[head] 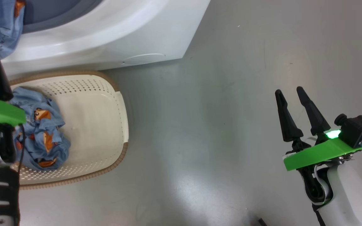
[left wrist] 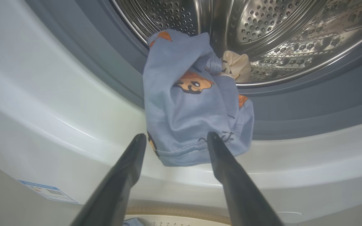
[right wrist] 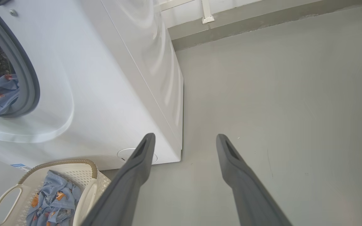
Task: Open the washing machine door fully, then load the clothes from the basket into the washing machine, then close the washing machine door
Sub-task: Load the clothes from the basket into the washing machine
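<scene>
My left tool [left wrist: 177, 135] stands spread and empty before the blue garment [left wrist: 187, 119] draped half out over the washing machine [left wrist: 42, 94] rim, so it may slide down toward the basket [head: 118, 103], where more clothes [head: 42, 135] lie, or catch in the door, while my right tool [head: 289, 91] hangs spread too.

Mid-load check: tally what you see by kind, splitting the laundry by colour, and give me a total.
1 washing machine
1 basket
2 light-blue printed bundles: one hanging out of the drum, the other in the basket
1 cream piece, in the drum
Total: 5
</scene>
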`<state>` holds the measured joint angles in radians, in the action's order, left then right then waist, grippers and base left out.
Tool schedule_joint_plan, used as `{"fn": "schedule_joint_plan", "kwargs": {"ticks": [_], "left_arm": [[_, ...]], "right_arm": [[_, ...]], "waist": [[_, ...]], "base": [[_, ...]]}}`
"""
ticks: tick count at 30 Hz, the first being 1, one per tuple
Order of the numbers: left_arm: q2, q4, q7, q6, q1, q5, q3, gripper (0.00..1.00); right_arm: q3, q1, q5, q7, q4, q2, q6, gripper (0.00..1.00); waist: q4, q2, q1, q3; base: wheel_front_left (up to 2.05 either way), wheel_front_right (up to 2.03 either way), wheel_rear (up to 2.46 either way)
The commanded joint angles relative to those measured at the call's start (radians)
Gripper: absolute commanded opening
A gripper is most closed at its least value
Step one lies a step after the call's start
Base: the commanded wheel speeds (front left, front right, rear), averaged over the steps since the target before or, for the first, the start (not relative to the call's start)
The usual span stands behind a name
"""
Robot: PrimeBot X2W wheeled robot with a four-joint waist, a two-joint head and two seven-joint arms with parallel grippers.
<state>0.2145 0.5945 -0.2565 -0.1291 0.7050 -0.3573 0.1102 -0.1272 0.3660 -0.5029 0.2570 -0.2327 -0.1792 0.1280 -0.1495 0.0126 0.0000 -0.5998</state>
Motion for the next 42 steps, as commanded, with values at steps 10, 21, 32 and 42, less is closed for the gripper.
{"fn": "schedule_joint_plan", "kwargs": {"ticks": [10, 21, 32, 42], "left_arm": [[0.084, 0.078, -0.005, -0.002, 0.095, -0.024, 0.012, 0.55], [0.087, 0.021, -0.005, -0.002, 0.103, -0.047, -0.052, 0.0], [0.099, -0.054, -0.005, -0.002, 0.16, -0.027, -0.163, 0.0], [0.159, 0.177, -0.005, -0.002, 0.45, -0.029, -0.282, 0.0]], "right_arm": [[-0.023, 0.003, 0.005, 0.005, 0.025, 0.007, 0.003, 1.0], [-0.013, 0.001, 0.007, 0.005, 0.029, 0.016, 0.003, 1.0], [-0.042, 0.008, 0.003, 0.005, 0.023, 0.041, 0.003, 1.0], [-0.063, 0.014, -0.011, 0.005, 0.019, 0.058, 0.003, 1.0]], "waist": [[-0.018, 0.0, 0.0, -0.016], [-0.012, 0.0, 0.0, -0.016], [-0.021, 0.0, 0.0, -0.011], [-0.07, 0.0, 0.0, -0.028]], "base": [[0.0, 0.0, 0.0], [0.0, 0.0, 0.0], [0.0, 0.0, 0.0], [0.0, 0.0, 0.0]]}}
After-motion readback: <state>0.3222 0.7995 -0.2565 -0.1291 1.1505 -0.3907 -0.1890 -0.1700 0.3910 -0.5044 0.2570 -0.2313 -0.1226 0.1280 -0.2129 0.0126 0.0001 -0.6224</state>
